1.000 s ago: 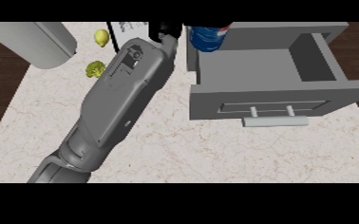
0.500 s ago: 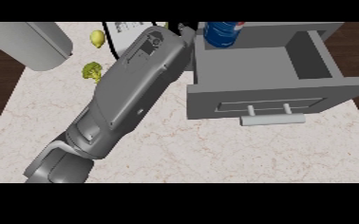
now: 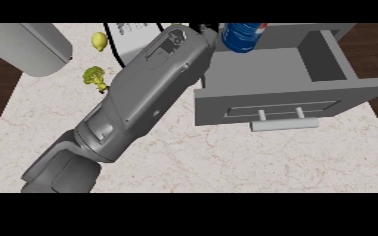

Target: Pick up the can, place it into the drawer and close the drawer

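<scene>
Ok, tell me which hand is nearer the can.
Left. The left hand is right beside the can, at its left side, by the open drawer's back corner, its forearm coming in from the lower left. The right hand is not in view.

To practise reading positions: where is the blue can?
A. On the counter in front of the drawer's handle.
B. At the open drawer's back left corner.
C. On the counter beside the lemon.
B: the can shows at the back left corner of the open drawer, away from the lemon and the handle.
</scene>
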You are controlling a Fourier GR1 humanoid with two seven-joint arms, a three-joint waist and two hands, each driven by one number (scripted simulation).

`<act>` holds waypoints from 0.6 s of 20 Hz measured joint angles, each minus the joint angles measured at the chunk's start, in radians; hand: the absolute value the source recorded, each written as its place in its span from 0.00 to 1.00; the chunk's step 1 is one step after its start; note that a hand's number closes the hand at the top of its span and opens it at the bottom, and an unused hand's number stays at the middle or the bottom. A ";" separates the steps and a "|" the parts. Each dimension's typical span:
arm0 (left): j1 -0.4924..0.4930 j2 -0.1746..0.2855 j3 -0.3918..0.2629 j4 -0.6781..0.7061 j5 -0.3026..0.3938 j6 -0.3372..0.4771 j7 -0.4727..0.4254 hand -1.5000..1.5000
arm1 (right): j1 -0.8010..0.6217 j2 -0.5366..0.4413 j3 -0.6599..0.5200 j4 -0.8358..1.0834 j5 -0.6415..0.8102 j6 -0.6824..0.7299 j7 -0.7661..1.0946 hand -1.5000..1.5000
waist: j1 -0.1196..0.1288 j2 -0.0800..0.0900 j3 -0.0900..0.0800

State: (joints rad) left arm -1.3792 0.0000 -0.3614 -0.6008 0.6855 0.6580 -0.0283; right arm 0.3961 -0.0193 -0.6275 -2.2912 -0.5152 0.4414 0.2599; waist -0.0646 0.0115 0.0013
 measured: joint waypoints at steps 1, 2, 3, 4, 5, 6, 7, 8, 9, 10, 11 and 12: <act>-0.002 0.000 -0.015 0.006 0.016 0.005 -0.002 1.00 | 0.002 0.003 -0.002 -0.005 -0.002 0.000 0.000 0.00 | -0.001 0.000 0.000; -0.003 0.000 -0.028 0.014 0.035 0.008 -0.010 1.00 | -0.009 -0.010 -0.003 -0.002 -0.011 -0.007 0.013 0.00 | -0.005 0.001 0.000; -0.005 0.000 -0.035 0.029 0.049 0.006 -0.018 1.00 | -0.010 -0.012 -0.004 -0.003 -0.013 -0.006 0.017 0.00 | -0.008 0.002 0.000; -0.010 0.000 -0.044 0.042 0.061 0.007 -0.019 1.00 | -0.014 -0.017 -0.007 -0.002 -0.015 -0.008 0.020 0.00 | -0.008 0.002 0.000; -0.011 0.000 -0.057 0.052 0.072 0.010 -0.027 1.00 | -0.017 -0.021 -0.010 0.000 -0.014 -0.010 0.023 0.00 | -0.009 0.002 0.000; -0.011 0.000 -0.069 0.066 0.076 0.013 -0.036 1.00 | -0.013 -0.022 -0.009 -0.016 -0.022 -0.017 0.039 0.00 | -0.010 0.003 0.000; -0.016 0.000 -0.082 0.074 0.085 0.020 -0.041 1.00 | -0.016 -0.023 -0.010 -0.019 -0.022 -0.017 0.041 0.00 | -0.012 0.003 0.000; -0.025 0.000 -0.098 0.081 0.094 0.031 -0.037 0.00 | -0.021 -0.031 -0.014 -0.014 -0.029 -0.019 0.045 0.00 | -0.015 0.003 0.000; -0.025 0.000 -0.109 0.093 0.101 0.032 -0.048 0.00 | -0.033 -0.032 -0.009 -0.014 -0.025 -0.026 0.049 0.00 | -0.018 0.005 0.001; -0.027 0.000 -0.123 0.096 0.110 0.041 -0.045 0.00 | -0.035 -0.033 -0.010 -0.017 -0.026 -0.030 0.053 0.00 | -0.017 0.005 0.001; -0.036 0.000 -0.132 0.102 0.119 0.052 -0.045 0.00 | -0.041 -0.030 -0.004 -0.012 -0.014 -0.029 0.052 0.00 | -0.018 0.005 0.001; -0.032 0.000 -0.146 0.107 0.126 0.059 -0.051 0.00 | -0.043 -0.037 -0.005 -0.021 -0.023 -0.034 0.064 0.00 | -0.021 0.006 0.001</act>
State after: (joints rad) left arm -1.4110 0.0002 -0.5075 -0.4938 0.8120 0.7173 -0.0796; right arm 0.3534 -0.0562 -0.6329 -2.3121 -0.5383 0.4071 0.3241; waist -0.0859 0.0170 0.0021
